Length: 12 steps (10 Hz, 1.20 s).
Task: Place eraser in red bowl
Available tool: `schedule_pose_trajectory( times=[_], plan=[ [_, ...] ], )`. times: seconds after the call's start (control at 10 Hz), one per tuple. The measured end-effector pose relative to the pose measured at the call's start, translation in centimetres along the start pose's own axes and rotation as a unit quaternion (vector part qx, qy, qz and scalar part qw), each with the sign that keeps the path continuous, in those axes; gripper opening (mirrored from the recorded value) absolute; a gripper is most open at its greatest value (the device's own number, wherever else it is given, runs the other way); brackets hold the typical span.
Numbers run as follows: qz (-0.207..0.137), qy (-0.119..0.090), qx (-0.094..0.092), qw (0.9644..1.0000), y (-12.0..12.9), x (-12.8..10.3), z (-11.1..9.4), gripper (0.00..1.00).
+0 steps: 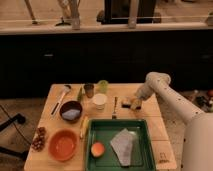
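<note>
While the red bowl [63, 144] sat low at the frame's left, beside the green tray [95, 129], the eraser [127, 103] lay further back, right of centre, with the gripper [135, 104] on it. I could not tell its grip; a weak hold might drop the eraser during the carry across. No writing was readable.

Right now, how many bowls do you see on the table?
2. The red bowl sits at the table's front left corner. A smaller dark bowl is just behind it. The gripper is far right, at the eraser. None seems hidden.
</note>
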Motion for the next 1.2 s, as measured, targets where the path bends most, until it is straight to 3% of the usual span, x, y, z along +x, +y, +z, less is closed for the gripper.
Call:
schedule_pose_trajectory(
  times=[0.5, 1.2],
  plan=[
    [-0.006, 0.005, -0.008, 0.9999, 0.3, 0.0, 0.3, 0.02],
    [-0.012, -0.013, 0.015, 0.9997, 0.5, -0.1, -1.4, 0.0]
  ],
)
